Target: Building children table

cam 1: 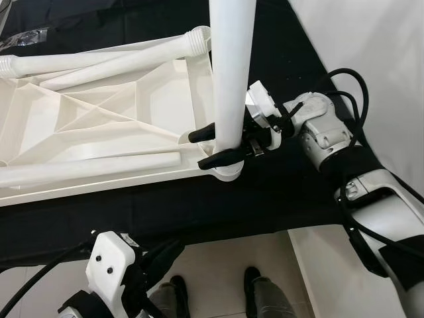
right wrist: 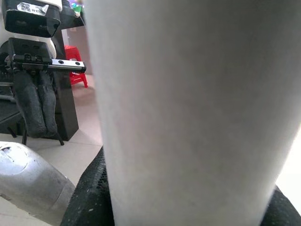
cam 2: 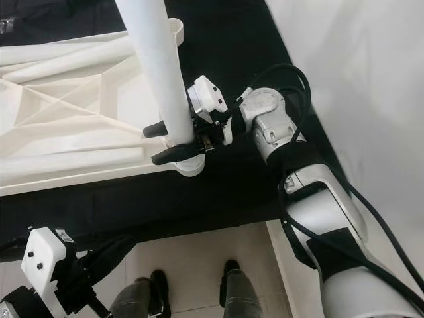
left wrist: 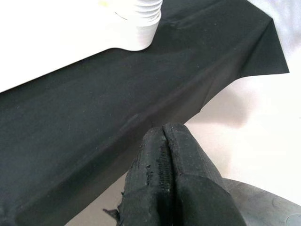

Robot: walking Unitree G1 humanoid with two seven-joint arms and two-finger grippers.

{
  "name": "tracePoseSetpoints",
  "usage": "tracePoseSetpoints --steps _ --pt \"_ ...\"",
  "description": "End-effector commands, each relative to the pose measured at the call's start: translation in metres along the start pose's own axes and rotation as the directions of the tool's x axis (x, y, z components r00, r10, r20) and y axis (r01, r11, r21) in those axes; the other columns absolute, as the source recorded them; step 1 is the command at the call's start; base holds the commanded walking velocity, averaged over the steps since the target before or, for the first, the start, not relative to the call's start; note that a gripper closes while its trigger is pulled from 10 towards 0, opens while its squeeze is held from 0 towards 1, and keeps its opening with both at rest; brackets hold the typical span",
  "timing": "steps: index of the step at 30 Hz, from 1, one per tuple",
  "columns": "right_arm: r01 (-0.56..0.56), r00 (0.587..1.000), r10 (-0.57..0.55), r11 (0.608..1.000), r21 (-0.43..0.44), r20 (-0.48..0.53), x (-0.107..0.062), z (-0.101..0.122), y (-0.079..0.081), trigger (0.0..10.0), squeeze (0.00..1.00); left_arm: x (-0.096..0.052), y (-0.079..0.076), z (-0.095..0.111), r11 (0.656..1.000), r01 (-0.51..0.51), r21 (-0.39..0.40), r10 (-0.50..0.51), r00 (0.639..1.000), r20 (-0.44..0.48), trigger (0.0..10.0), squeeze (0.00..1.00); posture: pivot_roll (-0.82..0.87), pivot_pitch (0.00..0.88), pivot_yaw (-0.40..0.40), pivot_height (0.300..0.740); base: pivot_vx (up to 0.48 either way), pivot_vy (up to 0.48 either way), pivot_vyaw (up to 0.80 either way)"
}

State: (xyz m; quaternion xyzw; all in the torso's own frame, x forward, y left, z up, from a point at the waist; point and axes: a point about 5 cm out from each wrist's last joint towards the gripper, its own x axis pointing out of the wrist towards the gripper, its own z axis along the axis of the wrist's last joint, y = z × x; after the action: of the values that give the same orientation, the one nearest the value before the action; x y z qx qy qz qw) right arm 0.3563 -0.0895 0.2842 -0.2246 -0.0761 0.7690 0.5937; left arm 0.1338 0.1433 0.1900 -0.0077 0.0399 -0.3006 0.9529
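Observation:
A white plastic children's tabletop (cam 1: 99,126) lies upside down on a black cloth (cam 1: 165,209), its ribbed underside up. A white table leg (cam 1: 232,73) stands upright in the near right corner socket (cam 1: 227,173). My right gripper (cam 1: 207,147) is shut on that leg just above the socket, one black finger on each side; the right wrist view has the leg (right wrist: 188,108) close up. Three more legs (cam 1: 93,63) lie loose on the tabletop. My left gripper (left wrist: 169,183) hangs low by the cloth's front edge, fingers pressed together and empty.
The black cloth covers a table under the tabletop; pale tiles (cam 1: 218,265) lie in front of it. My own feet (cam 1: 255,291) stand on the tiles. A white sheet or wall (cam 1: 371,40) lies to the right. Black cables (cam 1: 351,83) loop around my right arm.

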Motion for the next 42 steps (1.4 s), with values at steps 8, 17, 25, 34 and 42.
tracePoseSetpoints --steps 8,17,25,34,42 --pt "0.009 0.999 -0.004 0.99 0.137 -0.035 0.007 -0.031 0.007 10.0 0.0 -0.003 -0.001 -0.001 1.0 0.004 0.004 -0.003 1.0 -0.022 10.0 0.0 0.11 0.404 0.051 0.74 0.0 0.0 0.0" --pt "0.072 0.997 -0.075 0.986 0.148 0.011 0.006 -0.03 0.002 10.0 0.0 -0.002 -0.001 -0.001 1.0 0.004 0.001 -0.004 1.0 -0.021 10.0 0.0 0.1 0.403 0.048 0.74 0.0 0.0 0.0" --pt "0.326 0.945 -0.324 0.936 0.13 -0.037 0.008 -0.039 -0.007 10.0 0.0 0.008 0.004 -0.005 1.0 0.007 0.0 -0.007 1.0 -0.009 10.0 0.0 0.05 0.373 0.033 0.74 0.0 0.0 0.0" --pt "0.467 0.884 -0.466 0.877 0.11 -0.039 0.006 -0.049 -0.003 10.0 0.0 0.015 0.008 -0.006 1.0 0.005 0.007 -0.005 1.0 0.009 10.0 0.0 0.03 0.355 0.03 0.74 0.0 0.0 0.0" --pt "0.586 0.81 -0.579 0.801 0.125 -0.092 0.008 -0.062 0.005 10.0 0.0 0.02 0.012 -0.007 1.0 0.006 0.009 -0.006 1.0 0.014 10.0 0.0 0.02 0.341 0.033 0.74 0.0 0.0 0.0"
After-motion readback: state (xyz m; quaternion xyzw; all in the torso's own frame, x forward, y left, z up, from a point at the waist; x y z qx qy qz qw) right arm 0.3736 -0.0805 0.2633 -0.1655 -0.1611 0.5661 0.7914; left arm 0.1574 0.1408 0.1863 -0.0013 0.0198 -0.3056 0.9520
